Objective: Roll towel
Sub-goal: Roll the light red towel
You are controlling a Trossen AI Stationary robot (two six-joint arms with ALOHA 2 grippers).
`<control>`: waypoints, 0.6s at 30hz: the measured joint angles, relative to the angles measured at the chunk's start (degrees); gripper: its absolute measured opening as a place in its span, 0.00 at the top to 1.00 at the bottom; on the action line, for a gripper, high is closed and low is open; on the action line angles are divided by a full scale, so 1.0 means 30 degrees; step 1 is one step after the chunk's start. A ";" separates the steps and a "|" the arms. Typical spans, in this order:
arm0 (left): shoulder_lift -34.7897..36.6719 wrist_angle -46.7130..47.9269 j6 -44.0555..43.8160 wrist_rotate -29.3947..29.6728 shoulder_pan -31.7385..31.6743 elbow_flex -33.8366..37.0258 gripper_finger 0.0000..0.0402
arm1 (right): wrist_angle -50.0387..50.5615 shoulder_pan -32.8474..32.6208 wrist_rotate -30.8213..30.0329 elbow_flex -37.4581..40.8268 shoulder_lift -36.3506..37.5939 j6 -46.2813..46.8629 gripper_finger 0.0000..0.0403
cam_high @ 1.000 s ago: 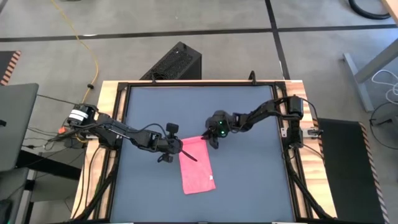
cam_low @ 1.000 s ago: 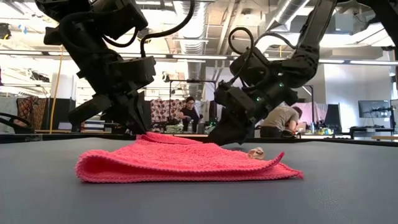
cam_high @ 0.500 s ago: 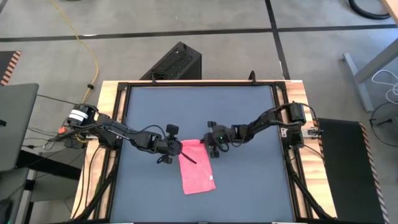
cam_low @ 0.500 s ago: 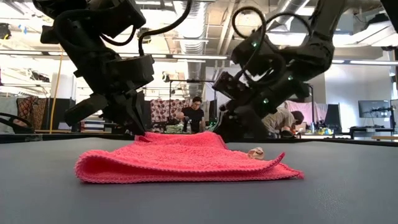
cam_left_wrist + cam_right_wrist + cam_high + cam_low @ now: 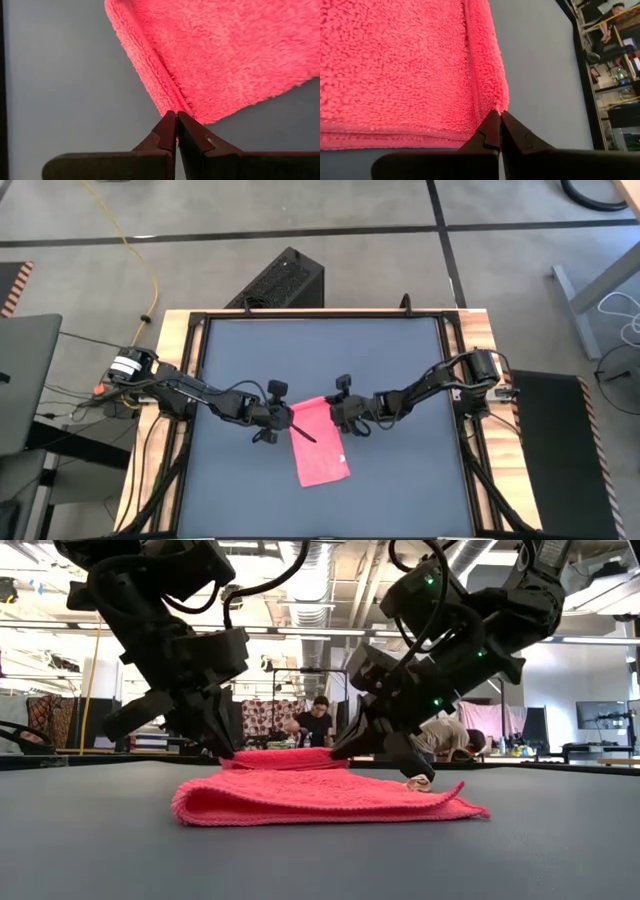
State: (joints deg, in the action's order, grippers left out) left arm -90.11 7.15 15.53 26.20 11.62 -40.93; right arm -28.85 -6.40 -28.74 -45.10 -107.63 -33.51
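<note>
Compared with a second ago, I see the right gripper [image 5: 341, 421] has turned and risen a little at the towel's far right corner, its body swinging lower in the high frame, and its fingers, which stood parted then, are now pinched together. The towel [image 5: 322, 448] has changed with it: its far end looks shorter and its near end sits slightly higher in the high frame. In the low view the towel's [image 5: 320, 796] left end has drawn in toward the centre, and a second layer now shows lifted behind the flat front layer.

The high view gives me the layout: the towel lies just below the centre of the dark table [image 5: 400, 480], tilted, with both arms meeting at its upper end. The low view adds the raised fold and the small white tag [image 5: 418, 781] by the right gripper [image 5: 425, 775], plus a person [image 5: 320, 723] in the room behind. Only the wrist views show the fingertips closely.

The left gripper [image 5: 177, 116] is clenched, its tips meeting on the towel's [image 5: 225, 50] hemmed corner, and it sits in the same place as before at the left far corner [image 5: 293, 420]. In the right wrist view the right gripper [image 5: 499, 114] is likewise clamped tight, tips pinching the edge of the towel [image 5: 395, 65] where the hem turns.
</note>
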 joint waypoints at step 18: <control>0.0313 -0.0229 -0.2360 -0.0530 0.1001 0.0000 1.00 | 0.0972 -0.0898 -0.1143 0.0056 -0.0097 -0.0444 0.96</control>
State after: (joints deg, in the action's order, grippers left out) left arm -89.17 6.46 8.45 24.60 14.62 -40.93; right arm -25.93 -9.09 -32.17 -44.93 -107.93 -34.84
